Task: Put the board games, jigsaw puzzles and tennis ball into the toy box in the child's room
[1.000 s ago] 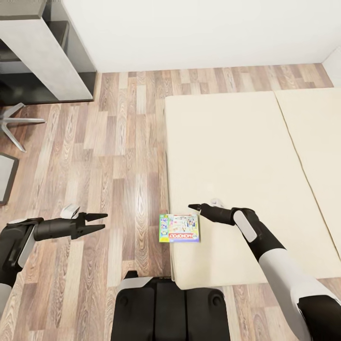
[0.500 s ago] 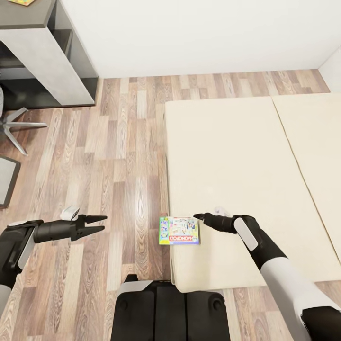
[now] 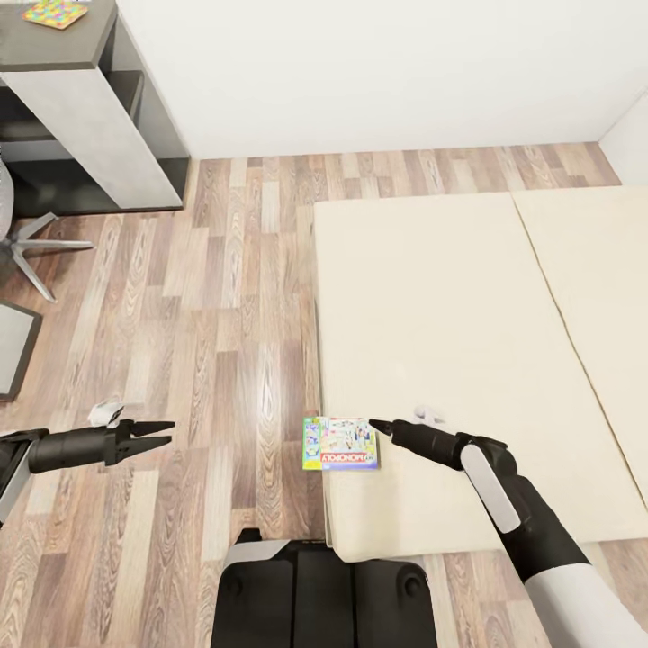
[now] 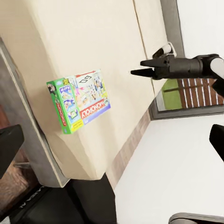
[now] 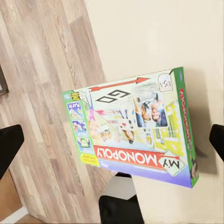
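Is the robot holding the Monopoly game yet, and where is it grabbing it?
Nothing is held. The right gripper is just beside the Monopoly box on the bed.

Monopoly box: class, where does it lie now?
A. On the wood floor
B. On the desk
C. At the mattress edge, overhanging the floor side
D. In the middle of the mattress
C: the My Monopoly box sits at the mattress edge, its green end sticking out past it.

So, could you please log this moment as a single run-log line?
phase: approach | target: board game at bed edge, overhanging | right tool: open, beside game, no contact | left tool: open, over floor
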Robot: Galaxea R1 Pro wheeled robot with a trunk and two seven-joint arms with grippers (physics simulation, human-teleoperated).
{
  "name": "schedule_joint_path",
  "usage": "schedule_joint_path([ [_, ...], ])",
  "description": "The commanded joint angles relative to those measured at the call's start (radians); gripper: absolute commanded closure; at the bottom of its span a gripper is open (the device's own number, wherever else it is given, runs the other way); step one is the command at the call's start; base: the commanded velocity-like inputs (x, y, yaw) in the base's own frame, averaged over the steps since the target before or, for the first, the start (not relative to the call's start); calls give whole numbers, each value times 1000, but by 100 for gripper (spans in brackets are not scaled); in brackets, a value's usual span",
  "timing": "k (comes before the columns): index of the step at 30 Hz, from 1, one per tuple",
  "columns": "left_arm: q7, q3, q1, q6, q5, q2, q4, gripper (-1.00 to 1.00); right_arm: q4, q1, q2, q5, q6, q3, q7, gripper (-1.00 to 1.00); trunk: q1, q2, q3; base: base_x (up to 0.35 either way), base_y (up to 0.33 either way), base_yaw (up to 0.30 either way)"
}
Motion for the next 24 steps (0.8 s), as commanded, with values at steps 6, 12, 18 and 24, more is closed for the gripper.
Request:
schedule_joint_path([
  [6, -4, 0, 0, -1, -1, 49, 106, -100, -123, 100, -68, -7, 24, -37, 5, -100, 1, -1, 9, 0, 0, 0],
  [12, -4, 0, 0, -52, 1, 101, 286, -100, -273, 294, -81, -12, 33, -109, 19, -100, 1, -1, 19, 0, 0, 0],
  [18, -4, -1, 0, -72, 4, 122, 373, -100, -361, 488, -72, -13, 4, -210, 166, -100, 1, -1, 29, 0, 0, 0],
  [24, -4, -3, 0, -75, 5, 123, 384, -100, -373, 525, -69, -12, -17, -250, 277, -100, 1, -1, 39, 0, 0, 0],
])
